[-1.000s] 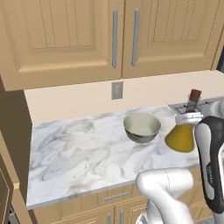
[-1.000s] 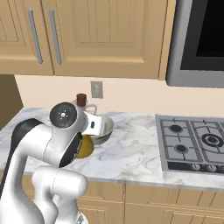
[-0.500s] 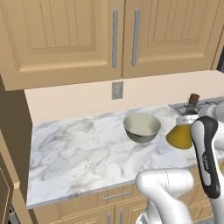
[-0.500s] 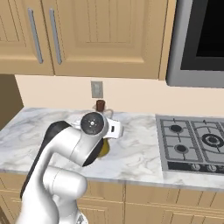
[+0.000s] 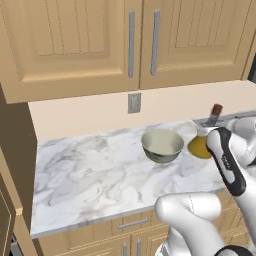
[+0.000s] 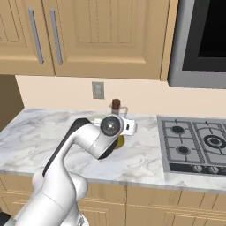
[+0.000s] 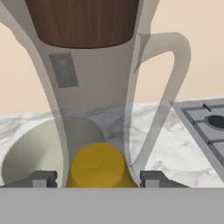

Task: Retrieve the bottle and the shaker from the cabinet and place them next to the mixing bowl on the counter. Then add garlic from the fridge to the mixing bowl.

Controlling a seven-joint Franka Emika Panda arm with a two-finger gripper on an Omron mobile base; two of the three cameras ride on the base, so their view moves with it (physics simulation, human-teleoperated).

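In the left base view, the cone-shaped clear glass bottle of yellow-olive liquid with its dark red-brown stopper (image 5: 204,140) is now farther back than a second ago, its base still above the white grey-veined marble counter (image 5: 90,170), just beside the round silver-grey metal mixing bowl (image 5: 161,145). In the right base view the arm has swung toward the stove (image 6: 194,143) and hides most of the bottle. In the hand view, the gripper (image 7: 95,178) brackets the bottle's neck, apparently clasping it; the bottle is still being carried, with placement, release and the shaker remaining.
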